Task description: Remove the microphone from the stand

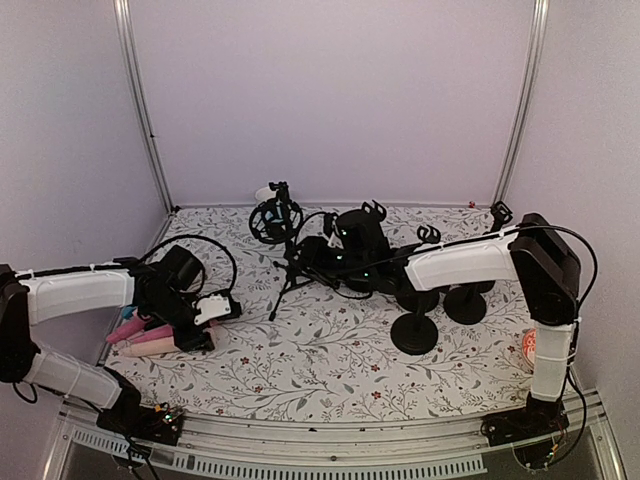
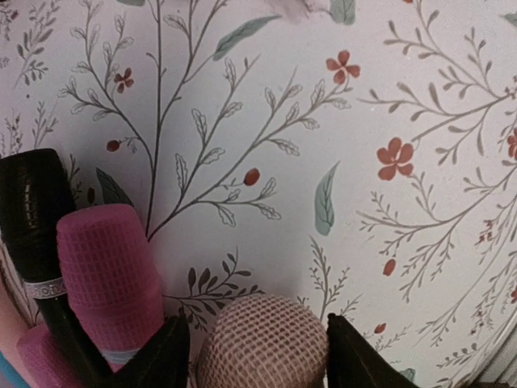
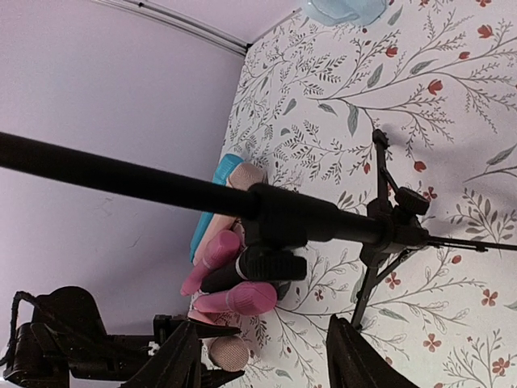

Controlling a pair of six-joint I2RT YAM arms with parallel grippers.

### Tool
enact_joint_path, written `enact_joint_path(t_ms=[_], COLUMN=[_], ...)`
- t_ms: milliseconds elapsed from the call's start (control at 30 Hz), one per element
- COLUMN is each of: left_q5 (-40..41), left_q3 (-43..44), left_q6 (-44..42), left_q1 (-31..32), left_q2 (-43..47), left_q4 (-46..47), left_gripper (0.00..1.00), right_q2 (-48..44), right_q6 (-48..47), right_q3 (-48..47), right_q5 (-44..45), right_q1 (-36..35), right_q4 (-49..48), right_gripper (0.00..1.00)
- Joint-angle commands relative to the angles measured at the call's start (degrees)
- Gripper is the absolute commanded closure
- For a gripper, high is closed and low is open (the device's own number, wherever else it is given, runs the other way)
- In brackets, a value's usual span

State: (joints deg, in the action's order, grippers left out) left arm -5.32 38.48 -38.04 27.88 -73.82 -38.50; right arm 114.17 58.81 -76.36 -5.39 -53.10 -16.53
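Note:
A beige microphone [image 2: 262,343] lies on the floral table with its mesh head between my left gripper's [image 2: 258,323] jaws. Narrow gaps show on both sides, so the gripper is open around it. From above, this microphone [image 1: 150,347] sits at the left edge under my left gripper [image 1: 193,338]. The black tripod stand [image 1: 287,262] stands at mid-table with a round shock mount [image 1: 272,220] on top. My right gripper [image 1: 308,262] is open right beside its pole. In the right wrist view the pole [image 3: 161,184] crosses above the open right gripper [image 3: 262,323], untouched.
A pink microphone [image 2: 105,275] and a black one [image 2: 36,210] lie just behind the beige one, part of a pile [image 3: 234,283] with a teal piece. Round-base desk stands [image 1: 415,330] cluster at the right. Purple walls close in the back and sides.

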Motion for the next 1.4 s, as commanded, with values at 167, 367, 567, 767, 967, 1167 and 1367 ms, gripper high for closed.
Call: enact_joint_path(t_ms=[167, 367, 567, 767, 967, 1167, 1367], left_q5=[-15.01, -17.78, -18.97, -22.64, -23.76, -24.25, -24.33], left_q3=[8.74, 13.07, 17.60, 22.19, 25.09, 25.50, 25.50], left_q6=[-4.18, -7.15, -8.11, -8.28, -7.75, -7.57, -7.54], left_q1=[0.34, -1.89, -9.88, -17.20, -18.99, -19.26, -19.30], left_q2=[7.59, 10.52, 11.10, 7.86, 6.82, 7.79, 8.08], left_q4=[-10.28, -15.86, -16.79, -17.64, -18.18, -18.05, -17.89], left_gripper=[0.10, 0.07, 0.01, 0.01, 0.01, 0.01, 0.01], right_q2=[5.16, 5.99, 7.04, 8.44, 7.97, 7.65, 7.23], right_q6=[0.34, 0.14, -0.52, -0.88, -1.15, -1.72, -2.18], right_q3=[-4.58, -4.86, -6.26, -8.07, -7.52, -6.75, -5.60], right_q5=[-5.84, -6.89, -9.07, -10.95, -10.34, -9.22, -8.31], right_q1=[2.52, 3.36, 4.00, 4.01, 4.11, 4.13, 4.09], right_q4=[-2.92, -4.25, -5.26, -5.38, -5.43, -5.33, -5.13], right_gripper=[0.50, 0.54, 0.56, 0.59, 0.73, 0.88, 0.94])
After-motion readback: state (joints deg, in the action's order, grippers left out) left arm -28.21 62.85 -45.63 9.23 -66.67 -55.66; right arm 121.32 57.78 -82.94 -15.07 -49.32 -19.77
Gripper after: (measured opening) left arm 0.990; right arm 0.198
